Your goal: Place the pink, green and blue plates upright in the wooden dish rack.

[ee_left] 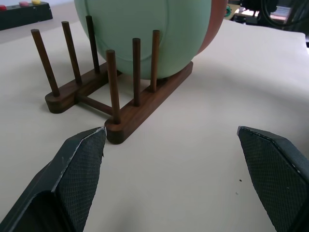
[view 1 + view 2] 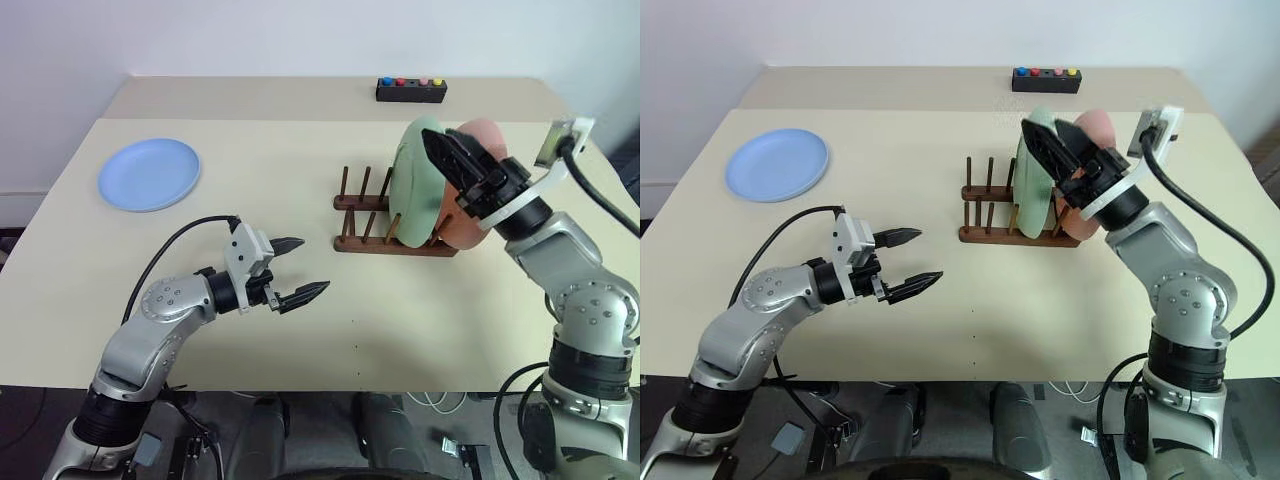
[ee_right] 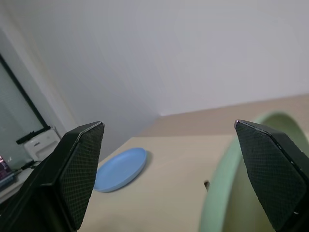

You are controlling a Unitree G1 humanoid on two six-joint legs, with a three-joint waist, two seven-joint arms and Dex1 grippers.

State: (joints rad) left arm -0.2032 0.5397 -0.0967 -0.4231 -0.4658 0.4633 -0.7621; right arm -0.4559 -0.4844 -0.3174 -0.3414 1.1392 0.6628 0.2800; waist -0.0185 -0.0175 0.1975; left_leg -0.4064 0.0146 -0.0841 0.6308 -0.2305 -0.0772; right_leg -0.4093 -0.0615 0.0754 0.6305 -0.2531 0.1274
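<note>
Left eye view: the wooden dish rack (image 2: 392, 222) sits right of centre on the beige table (image 2: 300, 330). The green plate (image 2: 414, 180) stands upright between its pegs, with the pink plate (image 2: 476, 200) upright just behind it, toward my right side. The blue plate (image 2: 149, 173) lies flat at the far left of the table, well apart from the rack.

My right gripper (image 2: 452, 160) hovers over the upper edge of the two standing plates, fingers spread wide, clasping nothing; in the right wrist view the green rim shows beside one finger with a gap between.

My left gripper (image 2: 296, 268) hangs low over the table left of the rack, pointing at it, fingers wide apart and empty.

A black button box (image 2: 411, 89) rests at the far edge.
</note>
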